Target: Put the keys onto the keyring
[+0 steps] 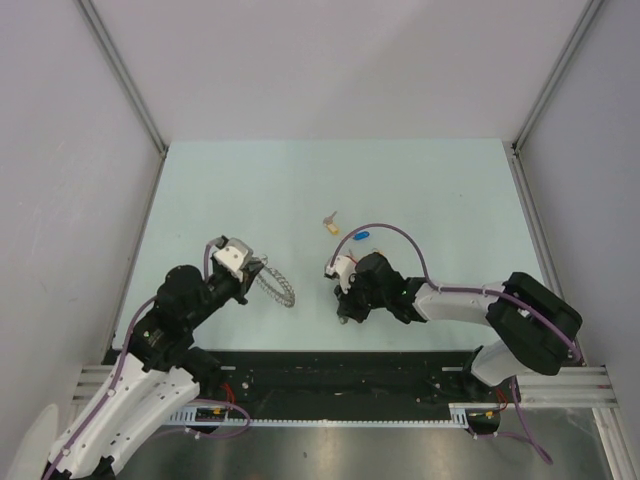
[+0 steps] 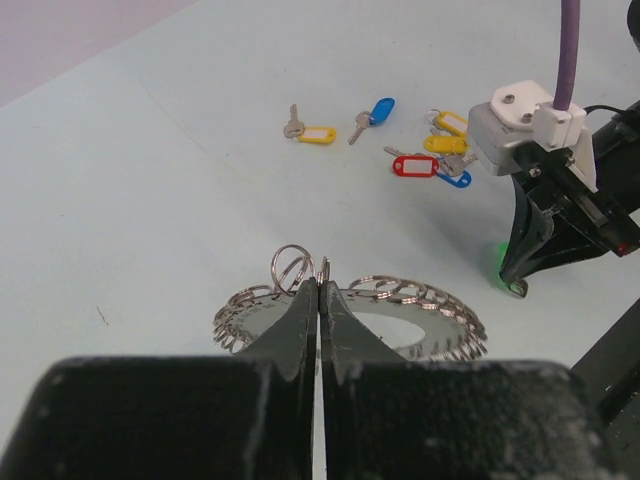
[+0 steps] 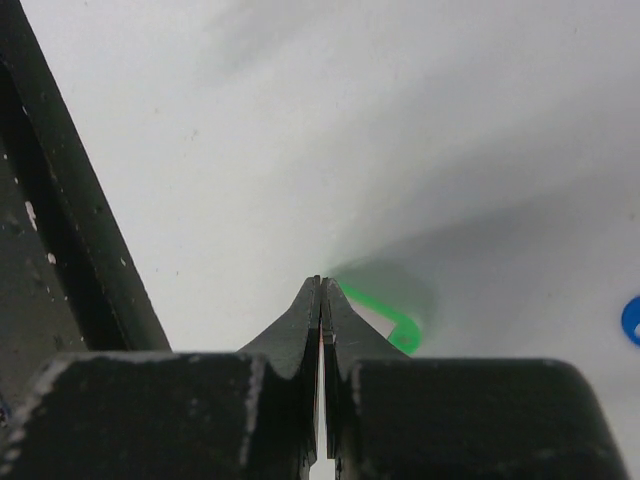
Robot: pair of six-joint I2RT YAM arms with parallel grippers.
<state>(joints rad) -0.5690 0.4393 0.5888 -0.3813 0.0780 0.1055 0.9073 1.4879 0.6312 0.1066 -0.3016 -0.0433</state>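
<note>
Left gripper (image 2: 320, 290) is clamped on the near edge of the keyring (image 2: 425, 300), right gripper (image 3: 321, 287) is pressed together with a green tag (image 3: 397, 327) at its tip, and the other keys (image 2: 432, 160) lie scattered beyond on the pale blue table (image 1: 250, 190) between grey walls (image 1: 60, 150).

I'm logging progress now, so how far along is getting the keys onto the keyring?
Done: nothing shows; no tagged key hangs on the keyring. In hand: the left tool is shut on the keyring, and the right tool seems shut on a green-tagged key. Left: threading it, then the loose keys on the table, tagged yellow, blue and red.
</note>
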